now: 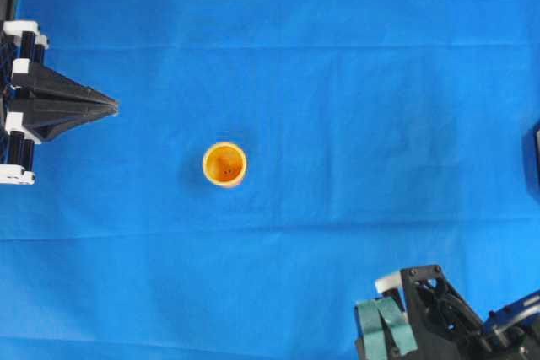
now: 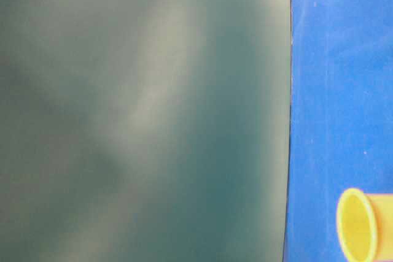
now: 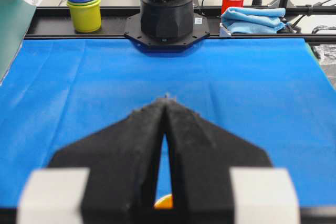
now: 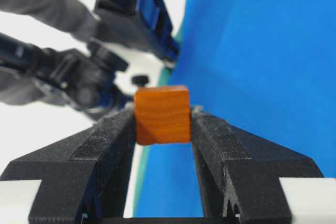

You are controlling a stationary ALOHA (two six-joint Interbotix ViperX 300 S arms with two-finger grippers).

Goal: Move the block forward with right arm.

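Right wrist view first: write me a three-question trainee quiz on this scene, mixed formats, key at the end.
1. True or false: the right tool is shut on the orange block.
2. Multiple choice: in the overhead view, the round cup stands
A. near the middle of the blue cloth
B. between the left tool's fingers
C. on top of the block
3. Fill in: the left tool has its fingers pressed ______, holding nothing.

Key: 1 true; 2 A; 3 together
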